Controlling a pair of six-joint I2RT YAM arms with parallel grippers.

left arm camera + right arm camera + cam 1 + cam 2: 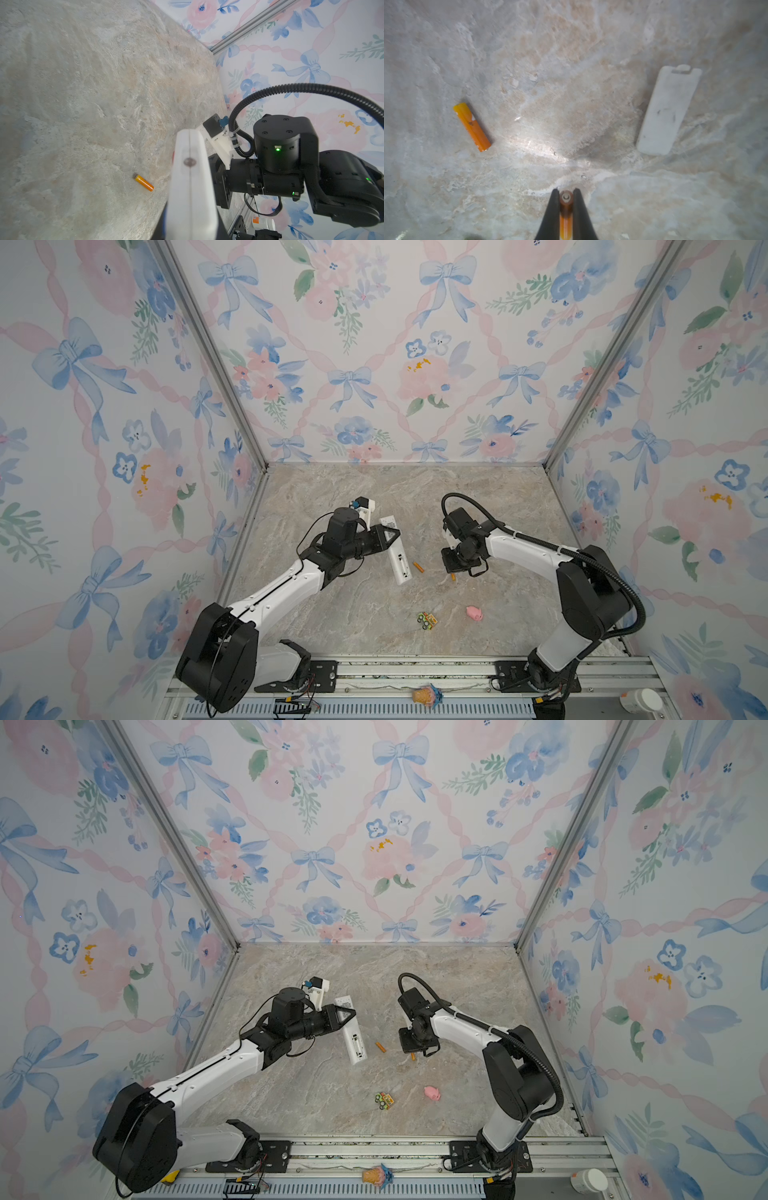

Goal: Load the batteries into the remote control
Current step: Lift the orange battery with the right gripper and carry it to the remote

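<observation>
My left gripper (pixel 392 536) is shut on the remote control (pixel 398 560), a long white bar held above the table with its open battery bay facing up in both top views. The left wrist view shows the remote control (pixel 190 187) end-on between the jaws. One orange battery (pixel 418 567) lies loose on the marble top just right of the remote; it also shows as battery (pixel 143 182) and battery (pixel 472 126). My right gripper (pixel 566 195) points down and is shut on the other battery (pixel 566 216), whose tip pokes out below the gripper as battery (pixel 453 577).
A white cover piece (pixel 668 112) lies flat on the table near the right gripper. A pink pig toy (pixel 474 612) and a small toy car (pixel 427 620) sit nearer the front. An ice-cream toy (pixel 428 695) and a white bottle (pixel 640 700) rest by the front rail.
</observation>
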